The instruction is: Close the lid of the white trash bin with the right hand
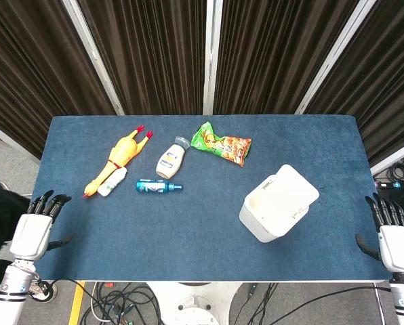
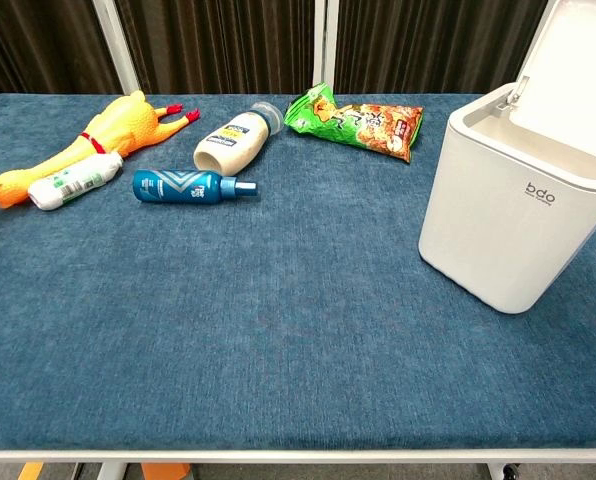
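Judging from how things lie, we have not begun the closing: the lid (image 2: 578,70) of the white trash bin (image 2: 513,215) stands raised, swung back on its hinge at the far side, and the bin's mouth is uncovered. Everything remains to be done, namely reaching in, getting above the lid and pressing it down.

Nearest us, at the front edge of the bench (image 1: 188,230), our right hand (image 1: 392,233) hangs just off the right corner, fingers spread and straight, holding nothing. Our left hand (image 1: 36,227) sits the same way off the left corner, also empty with fingers apart. Neither shows in the chest view.

Further in, the bin stands upright on the right part of the bench, well apart from our right hand, inward of it and slightly farther back. We judge the hand must travel inward over the bench and rise to clear the bin's body before meeting the lid.

Beyond, at the left, lie a rubber chicken (image 1: 117,159), bottles and a snack bag (image 1: 222,143), well away from the bin.
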`<state>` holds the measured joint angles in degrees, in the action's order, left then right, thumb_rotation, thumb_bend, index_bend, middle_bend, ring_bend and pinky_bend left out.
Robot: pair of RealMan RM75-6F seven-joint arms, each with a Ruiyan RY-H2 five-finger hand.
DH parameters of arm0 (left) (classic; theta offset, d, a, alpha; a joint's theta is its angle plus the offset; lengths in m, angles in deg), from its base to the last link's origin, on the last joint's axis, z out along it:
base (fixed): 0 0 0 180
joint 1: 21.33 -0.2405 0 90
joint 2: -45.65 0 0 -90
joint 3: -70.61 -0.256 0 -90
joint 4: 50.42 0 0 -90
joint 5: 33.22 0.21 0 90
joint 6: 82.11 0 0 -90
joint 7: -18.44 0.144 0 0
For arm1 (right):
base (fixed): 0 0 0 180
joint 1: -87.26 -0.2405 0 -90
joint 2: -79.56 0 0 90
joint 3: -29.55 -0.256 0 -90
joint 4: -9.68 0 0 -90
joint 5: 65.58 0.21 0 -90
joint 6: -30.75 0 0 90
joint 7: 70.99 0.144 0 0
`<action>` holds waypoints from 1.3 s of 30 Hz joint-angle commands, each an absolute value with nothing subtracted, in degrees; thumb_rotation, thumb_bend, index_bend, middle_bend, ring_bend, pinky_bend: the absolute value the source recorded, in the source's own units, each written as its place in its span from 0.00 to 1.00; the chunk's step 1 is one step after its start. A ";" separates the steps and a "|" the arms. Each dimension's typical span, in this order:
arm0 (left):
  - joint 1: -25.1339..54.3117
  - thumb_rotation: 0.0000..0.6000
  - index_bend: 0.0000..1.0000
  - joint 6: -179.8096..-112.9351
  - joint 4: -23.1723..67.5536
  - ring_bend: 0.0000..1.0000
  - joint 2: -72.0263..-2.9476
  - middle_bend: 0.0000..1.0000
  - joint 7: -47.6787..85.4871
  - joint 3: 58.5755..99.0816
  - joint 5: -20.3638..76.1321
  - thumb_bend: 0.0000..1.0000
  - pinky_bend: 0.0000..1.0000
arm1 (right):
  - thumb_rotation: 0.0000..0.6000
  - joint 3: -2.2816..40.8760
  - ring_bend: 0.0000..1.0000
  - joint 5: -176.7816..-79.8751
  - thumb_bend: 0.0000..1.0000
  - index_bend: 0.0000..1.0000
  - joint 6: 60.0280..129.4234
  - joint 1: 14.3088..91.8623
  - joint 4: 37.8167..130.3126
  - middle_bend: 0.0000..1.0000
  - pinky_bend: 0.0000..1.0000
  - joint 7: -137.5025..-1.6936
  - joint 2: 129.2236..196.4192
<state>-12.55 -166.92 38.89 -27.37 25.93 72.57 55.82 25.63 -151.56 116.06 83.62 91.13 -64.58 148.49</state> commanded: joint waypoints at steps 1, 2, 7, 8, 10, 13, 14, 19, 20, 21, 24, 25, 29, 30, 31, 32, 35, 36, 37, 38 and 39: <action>-12.50 1.00 0.19 -166.80 39.04 0.07 -27.13 0.20 26.01 72.56 55.77 0.00 0.18 | 1.00 25.68 0.00 -151.60 0.22 0.00 115.97 83.58 91.22 0.00 0.00 -64.59 148.52; -12.51 1.00 0.19 -166.84 39.08 0.07 -27.05 0.20 26.01 72.59 55.75 0.00 0.18 | 1.00 25.70 0.00 -151.64 0.22 0.00 115.92 83.54 91.25 0.00 0.00 -64.59 148.53; -12.51 1.00 0.19 -166.51 39.31 0.08 -26.90 0.20 26.00 72.50 55.44 0.00 0.18 | 1.00 25.89 0.00 -151.93 0.22 0.00 115.46 83.26 91.48 0.00 0.00 -64.46 148.42; -12.50 1.00 0.19 -166.39 39.33 0.07 -26.90 0.20 26.01 72.47 55.36 0.00 0.18 | 1.00 25.92 0.00 -152.02 0.22 0.00 115.49 83.25 91.54 0.00 0.00 -64.40 148.37; -12.47 1.00 0.19 -166.15 39.37 0.07 -26.99 0.20 25.99 72.39 55.24 0.00 0.18 | 1.00 25.98 0.00 -152.18 0.22 0.00 115.61 83.28 91.62 0.00 0.00 -64.20 148.24; -12.45 1.00 0.19 -166.13 39.11 0.08 -27.18 0.20 26.06 72.27 55.40 0.00 0.18 | 1.00 26.31 0.00 -152.70 0.41 0.00 115.57 83.26 91.56 0.00 0.00 -63.65 147.90; -12.48 1.00 0.19 -166.16 38.97 0.08 -27.25 0.20 26.03 72.25 55.41 0.00 0.18 | 1.00 26.41 0.00 -152.84 0.57 0.00 115.48 83.22 91.40 0.00 0.00 -63.36 147.80; -12.60 1.00 0.19 -165.86 38.54 0.08 -27.47 0.20 25.90 72.04 55.09 0.00 0.18 | 1.00 26.61 0.00 -153.49 1.00 0.00 114.20 82.33 90.63 0.00 0.00 -59.50 147.86; -12.60 1.00 0.19 -165.80 38.47 0.08 -27.47 0.20 25.86 72.04 55.01 0.00 0.18 | 1.00 26.62 0.00 -154.08 1.00 0.00 114.21 82.02 90.38 0.00 0.00 -57.70 148.00; -12.60 1.00 0.19 -165.77 38.39 0.08 -27.48 0.20 25.78 72.06 54.96 0.00 0.18 | 1.00 26.58 0.00 -154.76 1.00 0.00 114.39 81.67 89.95 0.00 0.00 -55.70 148.24; -12.49 1.00 0.19 -165.47 38.07 0.08 -27.63 0.20 25.44 72.07 54.80 0.00 0.18 | 1.00 26.18 0.00 -156.93 1.00 0.00 115.42 80.42 87.59 0.00 0.00 -49.48 149.51; -12.43 1.00 0.19 -165.33 37.99 0.07 -27.69 0.20 25.46 72.02 54.82 0.00 0.18 | 1.00 26.00 0.00 -157.50 1.00 0.00 115.65 79.89 86.61 0.00 0.00 -47.96 150.03; -12.36 1.00 0.19 -165.07 37.87 0.07 -27.81 0.20 25.57 71.87 54.86 0.00 0.18 | 1.00 25.59 0.00 -158.91 1.00 0.00 115.33 77.95 85.44 0.00 0.00 -45.15 150.81; -12.38 1.00 0.19 -165.07 37.88 0.07 -27.81 0.20 25.57 71.85 54.84 0.00 0.18 | 1.00 25.53 0.00 -159.35 1.00 0.00 115.40 77.52 85.47 0.00 0.00 -44.29 150.91; -12.41 1.00 0.19 -165.09 37.90 0.07 -27.78 0.20 25.58 71.83 54.82 0.00 0.18 | 1.00 25.51 0.00 -159.95 1.00 0.00 115.50 76.96 85.57 0.00 0.00 -43.03 150.99; -12.43 1.00 0.19 -165.11 37.91 0.07 -27.76 0.20 25.58 71.82 54.80 0.00 0.18 | 1.00 25.52 0.00 -160.36 1.00 0.00 115.56 76.57 85.65 0.00 0.00 -42.13 151.03; -12.46 1.00 0.19 -165.01 37.98 0.07 -27.71 0.20 25.60 71.81 54.65 0.00 0.18 | 1.00 25.69 0.00 -161.45 1.00 0.00 115.42 75.44 85.89 0.00 0.00 -40.76 150.99; -12.44 1.00 0.19 -164.95 37.97 0.07 -27.72 0.20 25.64 71.79 54.65 0.00 0.18 | 1.00 25.79 0.00 -161.72 1.00 0.00 115.32 75.16 85.98 0.00 0.00 -40.89 150.97; -12.40 1.00 0.19 -164.89 37.99 0.07 -27.72 0.20 25.69 71.77 54.67 0.00 0.18 | 1.00 25.99 0.00 -162.06 1.00 0.00 115.02 74.78 86.23 0.00 0.00 -41.13 150.86; -12.37 1.00 0.19 -164.85 38.02 0.07 -27.71 0.20 25.73 71.77 54.69 0.00 0.18 | 1.00 26.17 0.00 -162.32 1.00 0.00 114.80 74.51 86.51 0.00 0.00 -41.29 150.74; -12.34 1.00 0.19 -164.81 38.05 0.07 -27.70 0.20 25.76 71.76 54.70 0.00 0.18 | 1.00 26.33 0.00 -162.61 1.00 0.00 114.62 74.25 86.82 0.00 0.00 -41.49 150.60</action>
<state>-12.34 -164.80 38.05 -27.70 25.76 71.76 54.70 26.15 -162.37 114.83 74.44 86.58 -41.30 150.73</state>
